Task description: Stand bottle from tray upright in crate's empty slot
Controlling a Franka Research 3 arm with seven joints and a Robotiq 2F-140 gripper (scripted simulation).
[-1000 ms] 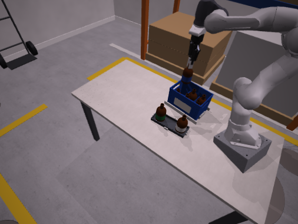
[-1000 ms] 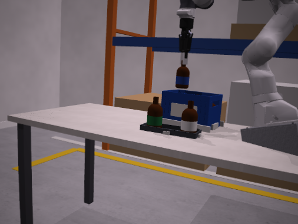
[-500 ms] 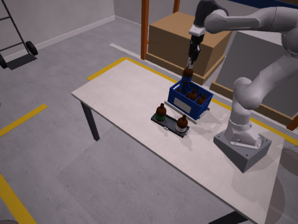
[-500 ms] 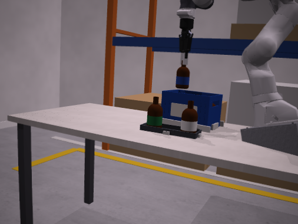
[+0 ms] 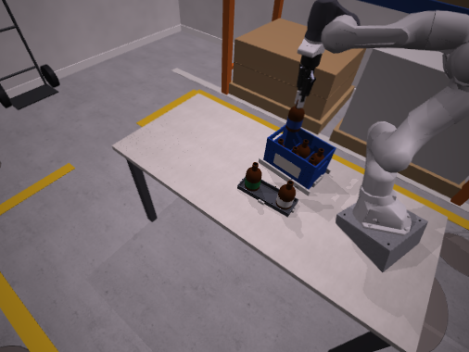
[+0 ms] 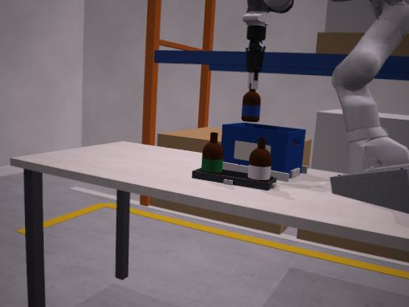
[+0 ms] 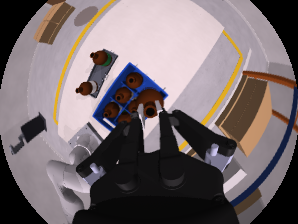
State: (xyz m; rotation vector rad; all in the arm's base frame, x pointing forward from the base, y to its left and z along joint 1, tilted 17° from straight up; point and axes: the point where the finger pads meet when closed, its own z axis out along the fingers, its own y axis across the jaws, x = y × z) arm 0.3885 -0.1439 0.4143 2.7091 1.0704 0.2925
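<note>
- Near, on pale table (image 5: 185, 139) (image 6: 121, 161) (image 7: 165, 30): green-label bottle (image 5: 253, 178) (image 6: 212, 155) (image 7: 100, 57) and white-label bottle (image 5: 286, 195) (image 6: 259, 161) (image 7: 85, 89), upright in dark tray (image 5: 266, 192) (image 6: 238, 178) (image 7: 103, 75).
- Farther: blue crate (image 5: 294, 166) (image 6: 288, 145) (image 7: 131, 65), flat, with bottles inside.
- Above: gripper (image 5: 300, 99) (image 6: 253, 81) (image 7: 150, 108) clamped on blue-label bottle (image 5: 296, 119) (image 6: 250, 107) (image 7: 150, 97).
- Behind: brown boxes (image 5: 273, 46) (image 6: 182, 139) (image 7: 245, 112), gray wall (image 5: 116, 28) (image 6: 113, 73).

Across the last 1.0 s, hardly any change can be made out. The blue-labelled bottle (image 5: 295, 119) (image 6: 250, 107) (image 7: 151, 99), at about 12 o'clock from the crate's (image 5: 287, 165) (image 6: 295, 151) (image 7: 131, 67) middle in the top view, and the gripper (image 5: 300, 100) (image 6: 253, 82) (image 7: 150, 108) show at most a faint shift, too small to give a direction.
</note>
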